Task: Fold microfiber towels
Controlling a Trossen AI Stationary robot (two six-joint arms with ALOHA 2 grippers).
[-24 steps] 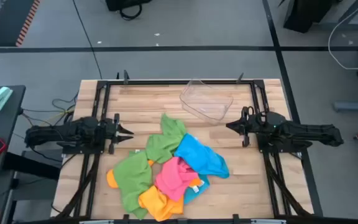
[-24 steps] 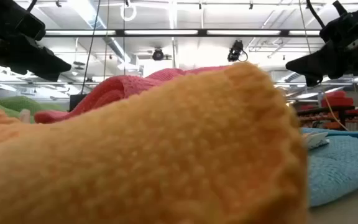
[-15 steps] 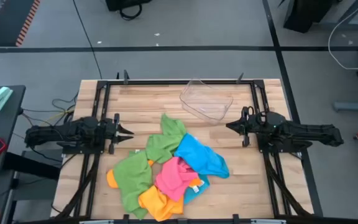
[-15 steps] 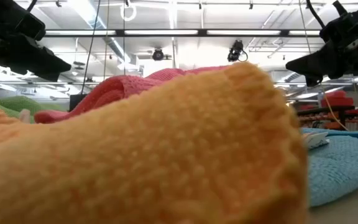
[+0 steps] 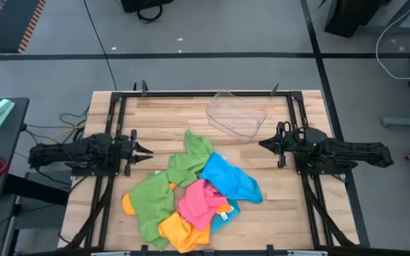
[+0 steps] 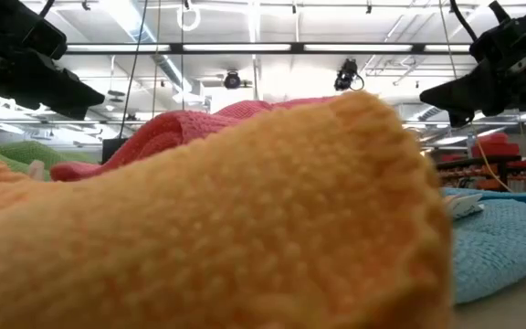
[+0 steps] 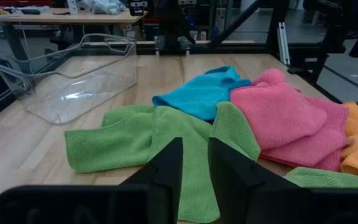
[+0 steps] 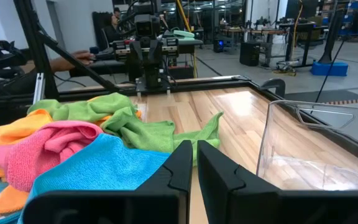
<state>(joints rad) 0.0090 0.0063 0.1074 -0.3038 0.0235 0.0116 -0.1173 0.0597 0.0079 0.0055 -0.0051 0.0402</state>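
Microfiber towels: green, blue, pink and orange, heaped unfolded at the desk's front centre, near a clear tray. Left claw: at the left edge, narrowly parted, empty. Right claw: at the right edge, closed, empty.

wooden table | lower centre: heap of microfiber towels, touching, overlapping | upper centre-right: clear plastic tray
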